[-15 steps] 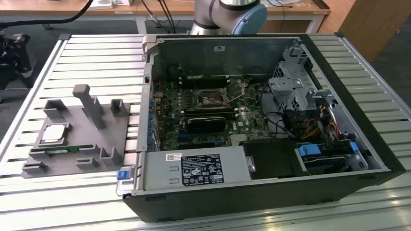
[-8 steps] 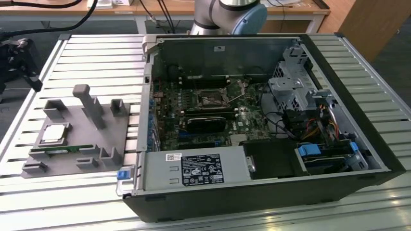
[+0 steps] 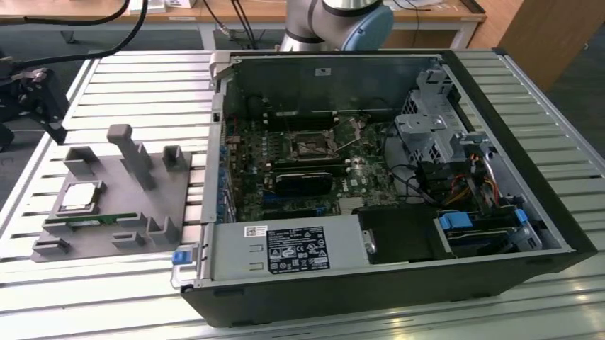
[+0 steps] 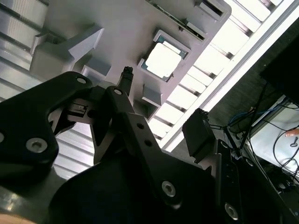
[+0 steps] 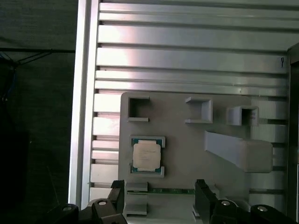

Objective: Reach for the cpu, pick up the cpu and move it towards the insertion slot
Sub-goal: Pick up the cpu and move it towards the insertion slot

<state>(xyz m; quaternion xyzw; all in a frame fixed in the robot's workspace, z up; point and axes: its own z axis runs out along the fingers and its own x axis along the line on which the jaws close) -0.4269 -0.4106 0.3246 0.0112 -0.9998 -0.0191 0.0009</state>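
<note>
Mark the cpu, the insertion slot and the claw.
cpu (image 5: 147,156): first wrist view, centre of its metal top.
insertion slot (image 3: 309,147): exterior view, its dark centre.
claw (image 5: 159,194): first wrist view, midway between its open fingertips.

I see the cpu (image 3: 79,197) lying flat and face up in a square recess of the grey holder (image 3: 132,205), its silvery top having a green rim. In both wrist views the cpu (image 5: 147,155) (image 4: 162,60) sits straight in this recess. The insertion slot (image 3: 310,146), a square metal frame with dark centre, lies inside the open computer case (image 3: 378,297), well apart from the cpu, toward the exterior view's right.
</note>
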